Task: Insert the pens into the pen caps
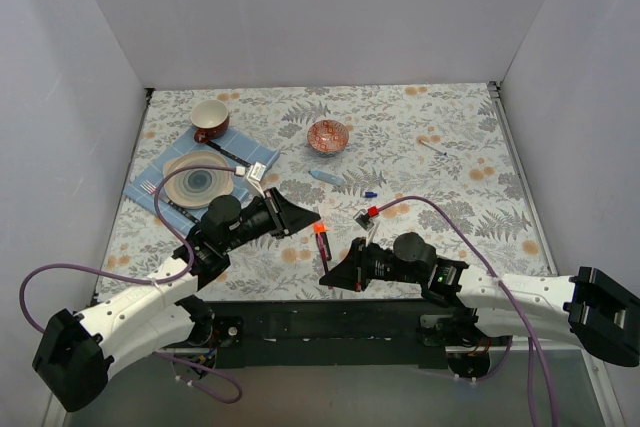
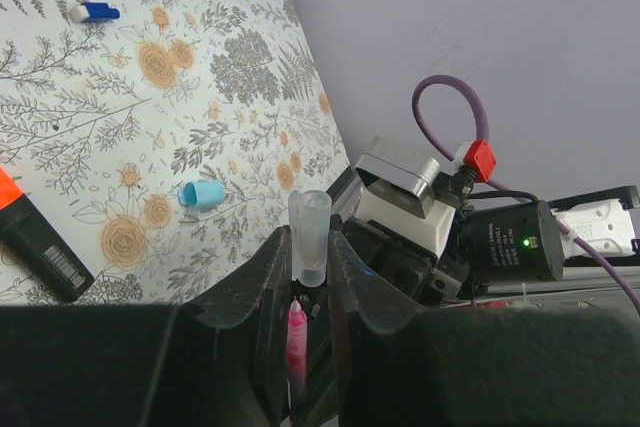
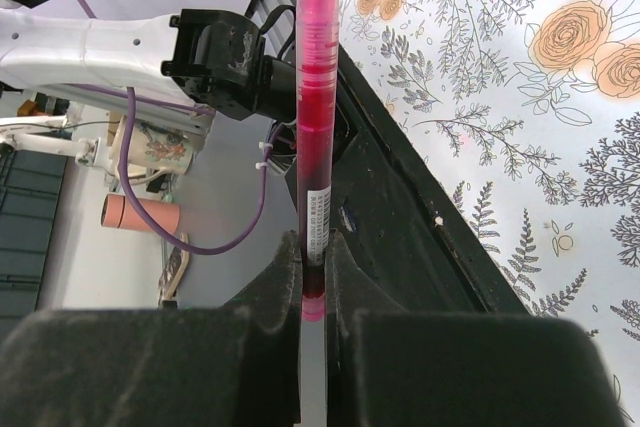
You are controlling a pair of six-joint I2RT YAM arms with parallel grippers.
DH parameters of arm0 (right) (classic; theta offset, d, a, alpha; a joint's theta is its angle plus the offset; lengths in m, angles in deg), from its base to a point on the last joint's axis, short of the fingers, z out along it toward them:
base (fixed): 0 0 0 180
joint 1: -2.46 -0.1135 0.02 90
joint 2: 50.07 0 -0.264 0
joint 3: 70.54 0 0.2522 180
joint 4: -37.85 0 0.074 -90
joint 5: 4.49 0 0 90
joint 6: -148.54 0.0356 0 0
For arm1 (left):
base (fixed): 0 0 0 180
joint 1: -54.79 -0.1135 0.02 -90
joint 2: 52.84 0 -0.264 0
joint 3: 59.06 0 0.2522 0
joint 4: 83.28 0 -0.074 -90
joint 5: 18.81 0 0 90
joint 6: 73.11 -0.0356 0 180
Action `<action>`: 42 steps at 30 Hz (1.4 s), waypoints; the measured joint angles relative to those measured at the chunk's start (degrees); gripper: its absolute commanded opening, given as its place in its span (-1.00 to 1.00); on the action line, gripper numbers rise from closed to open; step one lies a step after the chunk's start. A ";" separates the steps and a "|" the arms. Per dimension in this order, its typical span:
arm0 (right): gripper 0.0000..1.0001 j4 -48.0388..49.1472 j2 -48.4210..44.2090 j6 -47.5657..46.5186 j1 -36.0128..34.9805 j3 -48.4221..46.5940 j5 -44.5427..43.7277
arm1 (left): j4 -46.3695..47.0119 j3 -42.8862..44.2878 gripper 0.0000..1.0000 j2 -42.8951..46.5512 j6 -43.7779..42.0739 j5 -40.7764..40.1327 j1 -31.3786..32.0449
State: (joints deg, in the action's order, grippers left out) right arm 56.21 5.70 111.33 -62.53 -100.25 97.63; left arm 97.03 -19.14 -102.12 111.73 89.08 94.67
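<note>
My left gripper (image 2: 310, 259) is shut on a clear pen cap (image 2: 309, 235), its open end pointing down at the tip of a thin magenta pen (image 2: 297, 333) just below it. That magenta pen (image 3: 316, 97) stands in my right gripper (image 3: 313, 265), which is shut on its lower end. In the top view both grippers (image 1: 312, 219) (image 1: 330, 274) meet near the table's front edge. A black marker with an orange tip (image 1: 321, 231) lies between them. A light blue cap (image 2: 203, 194) and a small dark blue cap (image 2: 95, 13) lie on the table, and a light blue pen (image 1: 325, 177) lies farther back.
A plate (image 1: 198, 183) on a blue cloth (image 1: 140, 187) with dark cutlery, a red cup (image 1: 210, 120) and a patterned bowl (image 1: 328, 136) stand at the back left and centre. The black front rail (image 1: 330, 312) runs below the grippers.
</note>
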 measured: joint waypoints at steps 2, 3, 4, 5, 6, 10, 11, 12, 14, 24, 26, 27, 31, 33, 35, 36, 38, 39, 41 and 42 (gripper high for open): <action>-0.97 0.00 -0.02 0.00 0.00 0.00 0.00 | 0.09 -0.31 -1.00 0.00 0.00 0.02 0.00; -0.97 0.00 0.00 0.00 0.00 0.00 0.00 | 0.11 -0.44 -1.00 0.00 0.00 0.07 0.00; -0.97 0.00 -0.02 0.00 0.00 0.00 0.00 | 0.11 -0.55 -1.00 0.00 0.00 0.13 0.00; -0.97 0.00 -0.02 0.00 0.00 0.00 0.00 | 0.11 -0.57 -1.00 0.00 0.00 0.17 0.00; -0.97 0.00 -0.02 0.00 0.00 0.00 0.00 | 0.13 -0.61 -1.00 0.00 0.00 0.17 0.00; -0.97 -0.02 -0.24 0.02 0.00 0.00 0.00 | 0.37 -1.11 -1.00 0.00 0.00 0.31 0.00; -0.97 -0.02 -0.33 0.02 0.00 0.00 0.00 | 0.39 -1.38 -1.00 0.02 0.00 0.37 0.00; -0.97 -0.02 -0.44 0.00 -0.02 0.00 -0.02 | 0.24 -1.55 -1.00 0.02 0.02 0.52 0.00; -0.97 -0.04 -0.50 0.00 0.00 0.00 -0.07 | 0.37 -1.81 -1.00 0.07 0.00 0.70 0.00; -0.97 -0.52 -0.28 -0.28 -0.02 0.00 -0.90 | 1.01 -2.78 -1.00 1.53 0.59 1.99 0.00; -0.97 -0.66 -0.28 -0.46 -0.02 -0.02 -0.94 | 1.03 -3.02 -1.00 1.77 0.83 2.12 0.00; -0.97 -0.70 -0.28 -0.48 -0.02 -0.02 -0.96 | 1.05 -3.08 -1.00 1.77 0.98 2.27 0.00; -0.97 -0.94 -0.28 -0.68 -0.02 -0.15 -1.09 | 1.53 -3.30 -1.00 1.73 1.25 2.34 0.00; -0.97 -1.27 -0.28 -0.68 -0.02 -0.37 -1.11 | 1.90 -3.45 -1.00 1.60 1.40 2.32 0.00; -0.97 -1.66 -0.28 -0.72 -0.02 -0.76 -1.42 | 2.73 -3.91 -1.00 1.22 1.38 2.58 0.15; -0.97 -1.92 -0.28 -0.74 -0.02 -1.09 -1.55 | 2.73 -4.00 -1.00 0.94 1.38 2.62 0.42; -0.97 -2.80 -0.28 -0.87 -0.02 -1.68 -1.60 | 3.39 -4.07 -1.00 0.22 1.18 2.10 1.29; -0.97 -3.63 -0.31 -0.98 -0.02 -1.97 -1.70 | 3.69 -4.07 -1.00 0.07 1.01 1.88 1.70; -0.97 -4.52 -0.33 -1.25 -0.02 -2.32 -2.16 | 4.04 -4.09 -1.00 -0.15 0.48 1.01 2.58; -0.97 -5.31 -0.42 -1.38 -0.02 -2.71 -2.73 | 4.02 -4.11 -1.00 -0.20 0.17 0.57 3.02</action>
State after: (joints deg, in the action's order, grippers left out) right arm 50.90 5.28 109.95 -62.55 -102.96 94.90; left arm 101.05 -23.25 -102.31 111.91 89.64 97.69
